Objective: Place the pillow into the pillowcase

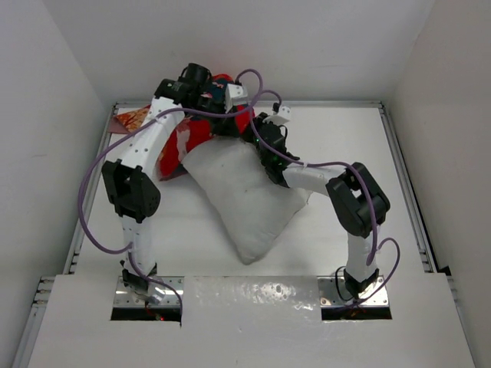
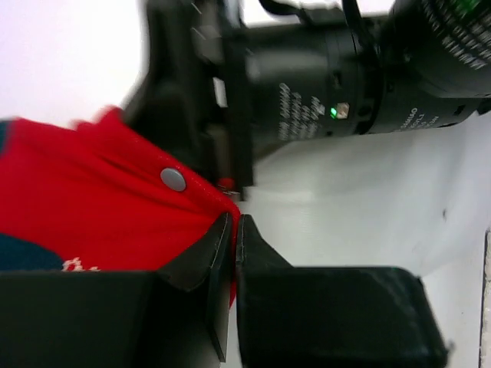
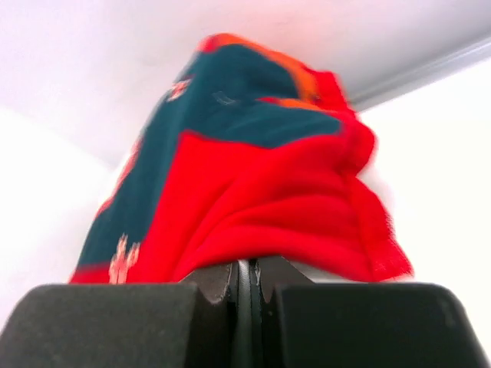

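The white desk [image 1: 368, 153] is boxed in by walls on three sides, with open surface to the right and toward the near edge. The pillow [image 1: 245, 199] lies slantwise across the middle, one corner pointing at the near edge and its far end under the bunched red pillowcase [image 1: 196, 134] by the back rail. The left claw [image 2: 234, 230] is pinched on the pillowcase's edge beside a small snap [image 2: 173, 179], and the right claw [image 3: 245, 280] is clamped on another fold of it.
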`<move>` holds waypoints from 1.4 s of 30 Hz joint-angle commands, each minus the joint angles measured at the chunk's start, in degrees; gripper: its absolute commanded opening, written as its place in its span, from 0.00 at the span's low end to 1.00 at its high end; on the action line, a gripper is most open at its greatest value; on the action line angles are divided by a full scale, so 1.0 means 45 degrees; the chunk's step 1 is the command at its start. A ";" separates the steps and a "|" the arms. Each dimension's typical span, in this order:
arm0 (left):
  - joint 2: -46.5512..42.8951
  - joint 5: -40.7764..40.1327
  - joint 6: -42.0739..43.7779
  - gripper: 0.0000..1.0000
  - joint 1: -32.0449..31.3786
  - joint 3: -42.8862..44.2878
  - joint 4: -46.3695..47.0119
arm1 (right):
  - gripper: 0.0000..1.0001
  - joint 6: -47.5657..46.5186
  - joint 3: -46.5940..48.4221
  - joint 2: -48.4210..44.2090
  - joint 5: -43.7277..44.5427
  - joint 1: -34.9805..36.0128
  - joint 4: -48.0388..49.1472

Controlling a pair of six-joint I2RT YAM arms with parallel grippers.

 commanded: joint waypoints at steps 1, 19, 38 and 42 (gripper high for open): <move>-0.0643 0.2300 0.0423 0.00 -0.0854 -0.1176 -0.1956 | 0.00 0.1553 0.0549 -0.0272 0.4561 -0.0799 -0.0006; -0.3529 -0.1861 -0.4181 0.30 0.3792 -0.4082 0.3486 | 0.62 -0.7888 0.0989 -0.2945 -0.1701 -0.2031 -0.7464; -0.1721 -0.6919 -0.5217 1.00 0.4223 -1.1452 0.9116 | 0.99 -1.2039 0.3126 -0.0742 -0.0162 0.4551 -1.1927; -0.0995 -0.6785 -0.5863 0.67 0.4223 -1.1315 0.9470 | 0.99 -1.1745 0.1411 -0.0585 -0.0030 0.4551 -0.9839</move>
